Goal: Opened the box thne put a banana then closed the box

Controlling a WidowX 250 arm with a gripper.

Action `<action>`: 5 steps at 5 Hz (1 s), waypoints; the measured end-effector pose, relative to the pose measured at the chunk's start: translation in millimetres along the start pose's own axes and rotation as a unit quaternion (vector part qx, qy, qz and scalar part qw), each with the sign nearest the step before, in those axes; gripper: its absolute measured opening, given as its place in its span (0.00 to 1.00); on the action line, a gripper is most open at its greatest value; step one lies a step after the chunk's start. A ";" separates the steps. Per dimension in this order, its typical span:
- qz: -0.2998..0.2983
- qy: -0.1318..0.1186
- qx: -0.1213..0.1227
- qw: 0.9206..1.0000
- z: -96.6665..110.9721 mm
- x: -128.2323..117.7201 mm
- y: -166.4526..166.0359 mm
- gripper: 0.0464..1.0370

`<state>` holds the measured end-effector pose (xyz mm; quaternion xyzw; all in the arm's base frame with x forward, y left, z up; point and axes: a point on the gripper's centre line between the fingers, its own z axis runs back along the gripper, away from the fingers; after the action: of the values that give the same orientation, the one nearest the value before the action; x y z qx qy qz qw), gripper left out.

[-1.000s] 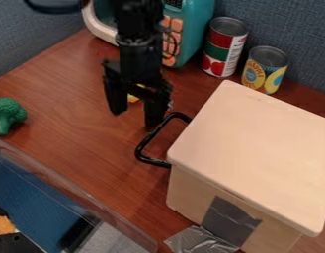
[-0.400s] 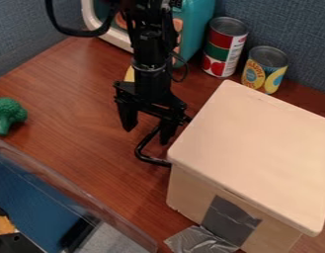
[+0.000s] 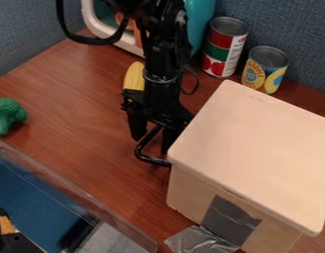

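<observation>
In the camera view, the pincer [image 3: 153, 137] hangs open around the black handle [image 3: 151, 160] of the box [image 3: 194, 190], which sits at right on the counter [image 3: 79, 108], lid [image 3: 257, 143] shut; a yellow piece [image 3: 133, 76], possibly the banana, lies farther left, partly behind the arm. If the fingers close off-centre, the smooth bar could slip free, or a sideways pull could drag the whole box. A lid thrown too far might knock the cans [image 3: 224, 47] behind.
</observation>
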<state>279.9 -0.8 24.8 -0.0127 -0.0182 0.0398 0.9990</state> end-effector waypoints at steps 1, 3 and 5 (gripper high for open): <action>-0.003 0.004 0.008 1.000 6.5 -2.5 8.2 0.32; 0.011 0.028 0.021 0.999 13.4 -5.5 61.3 0.07; 0.040 0.054 0.036 0.997 4.4 -4.2 118.3 0.07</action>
<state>266.2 116.8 25.9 0.0203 0.0376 0.0797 0.9959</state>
